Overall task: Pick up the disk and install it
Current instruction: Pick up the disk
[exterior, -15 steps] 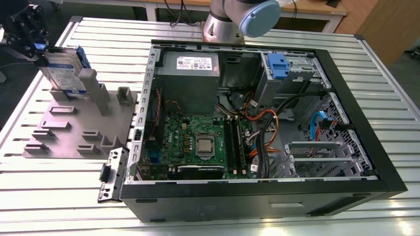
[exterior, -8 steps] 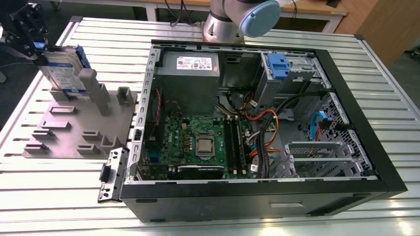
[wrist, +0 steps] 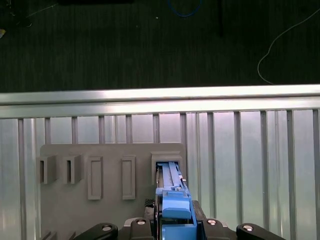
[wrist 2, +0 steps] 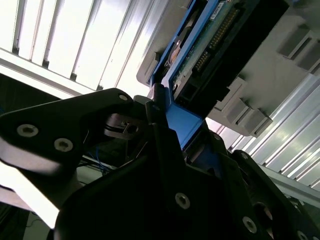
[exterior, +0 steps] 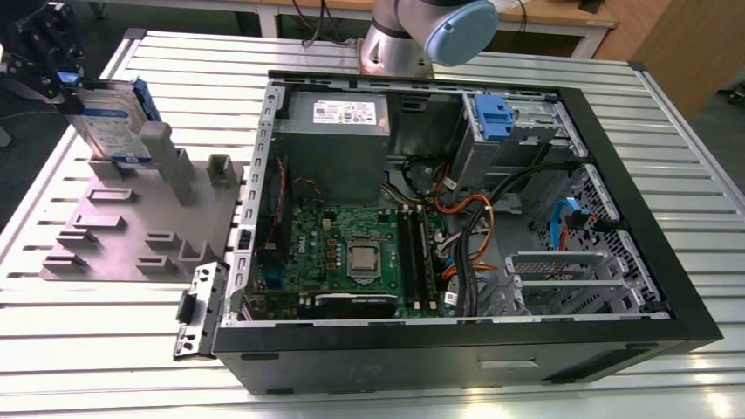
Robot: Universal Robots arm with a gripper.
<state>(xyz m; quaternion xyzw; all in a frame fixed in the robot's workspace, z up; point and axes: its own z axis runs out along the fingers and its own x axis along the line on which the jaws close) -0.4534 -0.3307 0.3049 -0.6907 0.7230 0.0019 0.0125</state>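
One disk, clamped on edge at the corner of its holder plate

Two black fingers (wrist 2: 156, 120) of the gripper (exterior: 64, 87) stand narrowly apart, pressed against the blue bracket (wrist: 175, 207) at the upper end of the disk (exterior: 111, 122). The disk stands upright in a slot at the corner of the grey holder plate (exterior: 128, 236), on the side away from the computer case (exterior: 466, 349), near the edge of the slatted table (exterior: 70, 349) on the exterior view's left. The exterior view shows the disk's labelled face and the open case beside the plate. The second wrist view shows the disk's green circuit board (wrist 2: 215, 30) and connector pins. The first wrist view shows the disk edge-on in its slot, with a row of further slots (wrist: 94, 177) beside it.
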